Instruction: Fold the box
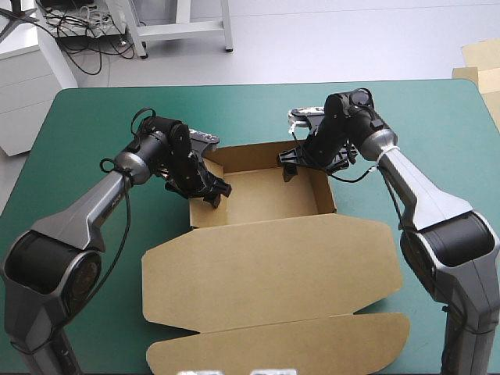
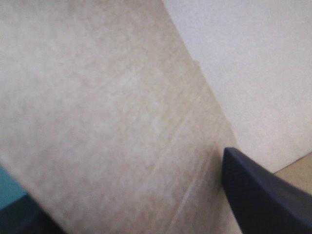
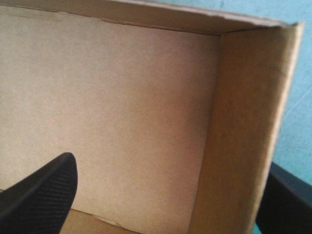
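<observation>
The table (image 1: 86, 117) with its teal-green cover carries the brown box (image 1: 266, 234) at the middle. Its large lid (image 1: 328, 269) lies flat toward the near edge, and the tray (image 1: 262, 195) with raised walls stands beyond it. Some more board (image 1: 483, 58) shows past the far right corner. The left gripper (image 1: 212, 191) is at the tray's left wall, the right gripper (image 1: 289, 166) near its far right corner. Each has its black fingers spread apart astride a wall, one inside and one outside. The right wall (image 3: 239, 136) is not pinched; on the left we cannot tell if the fingers press the board. We judge the walls are being set, so we should squeeze both sides evenly, keep the walls upright, and not drag the tray
</observation>
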You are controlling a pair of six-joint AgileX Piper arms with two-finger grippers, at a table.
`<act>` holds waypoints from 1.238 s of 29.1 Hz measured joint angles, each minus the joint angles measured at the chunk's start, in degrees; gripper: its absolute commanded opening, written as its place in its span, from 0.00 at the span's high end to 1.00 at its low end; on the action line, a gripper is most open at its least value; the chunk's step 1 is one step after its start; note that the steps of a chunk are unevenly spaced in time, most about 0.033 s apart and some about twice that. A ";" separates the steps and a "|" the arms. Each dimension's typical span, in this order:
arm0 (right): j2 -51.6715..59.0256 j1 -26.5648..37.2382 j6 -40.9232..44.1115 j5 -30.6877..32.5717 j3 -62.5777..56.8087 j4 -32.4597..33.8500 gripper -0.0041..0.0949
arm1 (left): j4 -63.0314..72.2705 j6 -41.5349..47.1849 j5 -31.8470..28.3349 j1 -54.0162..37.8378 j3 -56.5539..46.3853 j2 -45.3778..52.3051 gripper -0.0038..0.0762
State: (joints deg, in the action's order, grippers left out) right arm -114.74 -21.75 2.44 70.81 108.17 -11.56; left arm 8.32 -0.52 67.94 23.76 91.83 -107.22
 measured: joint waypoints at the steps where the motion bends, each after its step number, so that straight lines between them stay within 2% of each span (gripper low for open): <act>1: 0.00 0.00 0.00 0.00 0.00 -0.05 0.04 | 0.00 0.52 0.05 0.00 0.00 0.00 0.18; 11: 3.11 0.00 -0.02 0.00 0.00 3.43 0.05 | -1.30 0.97 0.42 0.00 0.00 5.34 0.18; 18: 8.91 0.00 -0.44 0.22 0.00 5.76 0.05 | -1.71 0.99 -1.22 0.00 0.96 14.99 0.18; 20: 10.54 0.00 -0.74 0.23 0.00 5.81 0.05 | -2.01 0.99 -1.41 0.00 2.08 18.28 0.21; 23: 12.80 0.00 -1.37 0.40 0.00 5.83 0.05 | -3.86 0.52 -1.28 0.00 3.05 23.21 0.37; 26: 14.92 0.00 -1.74 0.47 0.00 5.77 0.05 | -6.21 -0.07 -0.31 0.00 3.17 28.13 0.65; 27: 15.37 0.00 -1.74 0.52 0.00 5.77 0.05 | -7.10 -0.14 0.33 0.00 3.21 29.79 0.78; 29: 16.28 0.00 -1.79 0.52 0.06 5.63 0.05 | -8.74 -0.24 1.76 0.00 3.35 32.93 0.94; 36: 16.74 0.00 -1.90 0.52 0.11 5.58 0.05 | -14.73 -2.63 3.69 0.00 1.96 42.75 0.96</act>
State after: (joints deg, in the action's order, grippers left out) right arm -98.00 -21.75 0.54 71.33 108.28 -5.98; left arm -6.41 -3.15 71.63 23.76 93.79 -64.47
